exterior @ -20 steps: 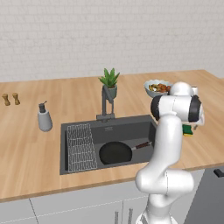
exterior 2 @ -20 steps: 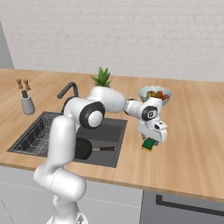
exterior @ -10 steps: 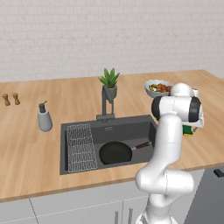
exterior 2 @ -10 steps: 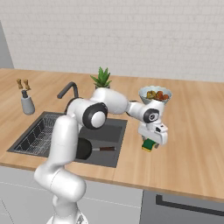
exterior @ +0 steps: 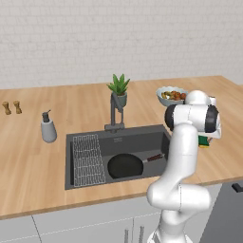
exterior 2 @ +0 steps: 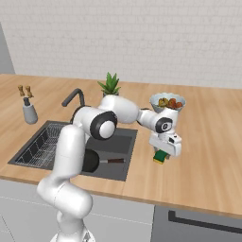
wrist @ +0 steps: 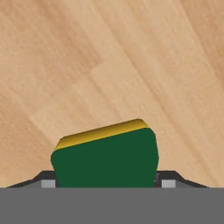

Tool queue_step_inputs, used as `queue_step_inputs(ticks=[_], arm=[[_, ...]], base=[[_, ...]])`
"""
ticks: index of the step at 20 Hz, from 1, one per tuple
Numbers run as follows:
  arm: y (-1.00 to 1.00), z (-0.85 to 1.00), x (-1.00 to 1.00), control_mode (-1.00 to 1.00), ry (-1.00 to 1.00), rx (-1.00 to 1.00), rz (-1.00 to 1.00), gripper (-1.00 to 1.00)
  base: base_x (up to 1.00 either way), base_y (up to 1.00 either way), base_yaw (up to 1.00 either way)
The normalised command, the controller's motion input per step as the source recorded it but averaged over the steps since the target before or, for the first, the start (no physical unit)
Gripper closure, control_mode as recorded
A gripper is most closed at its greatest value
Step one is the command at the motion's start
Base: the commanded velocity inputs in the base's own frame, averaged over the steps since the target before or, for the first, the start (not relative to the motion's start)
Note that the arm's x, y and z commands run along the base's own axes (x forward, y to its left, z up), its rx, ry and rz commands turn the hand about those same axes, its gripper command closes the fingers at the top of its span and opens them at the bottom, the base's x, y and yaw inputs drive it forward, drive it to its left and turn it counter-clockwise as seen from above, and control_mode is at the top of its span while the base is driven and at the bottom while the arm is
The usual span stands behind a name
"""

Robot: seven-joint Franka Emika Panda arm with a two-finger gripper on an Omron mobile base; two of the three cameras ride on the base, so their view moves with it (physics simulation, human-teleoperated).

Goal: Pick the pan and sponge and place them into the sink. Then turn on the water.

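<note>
- Left base view: the pan (exterior: 126, 165) lies flat on the floor of the sink (exterior: 118, 140), handle pointing right; a wire grid rack (exterior: 88, 159) occupies the sink's left side
- The faucet (exterior: 114, 112) stands upright behind the sink, with a potted plant (exterior: 118, 89) just behind it
- A grey soap dispenser (exterior: 48, 128) stands on the counter (exterior: 33, 166) left of the sink; a bowl of food (exterior: 172, 95) sits to the right rear
- A green corner of the sponge (exterior: 204, 141) shows beside the arm's wrist, on the counter right of the sink
- Right base view: the gripper (exterior 2: 163, 152) points down onto the sponge (exterior 2: 161, 157), which rests on the counter (exterior 2: 203, 156) just right of the sink (exterior 2: 120, 146); jaw spacing cannot be told here
- The pan (exterior 2: 92, 160) lies in the sink, partly behind the arm
- Hand view: the sponge (wrist: 106, 159) sits between the two finger tips (wrist: 47, 180), green face toward the camera, yellow layer along its far edge; whether the tips press its sides cannot be told
</note>
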Motion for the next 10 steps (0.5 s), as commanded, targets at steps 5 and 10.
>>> queue_step_inputs(ticks=[5,10], arm=[[-0.02,0.00,-0.02,-1.00,0.00,0.00,0.00,1.00],[0.31,0.21,-0.06,-1.00,-0.10,0.00,0.24,1.00]], base=[[0.00,0.00,0.00],[0.00,0.00,0.00]])
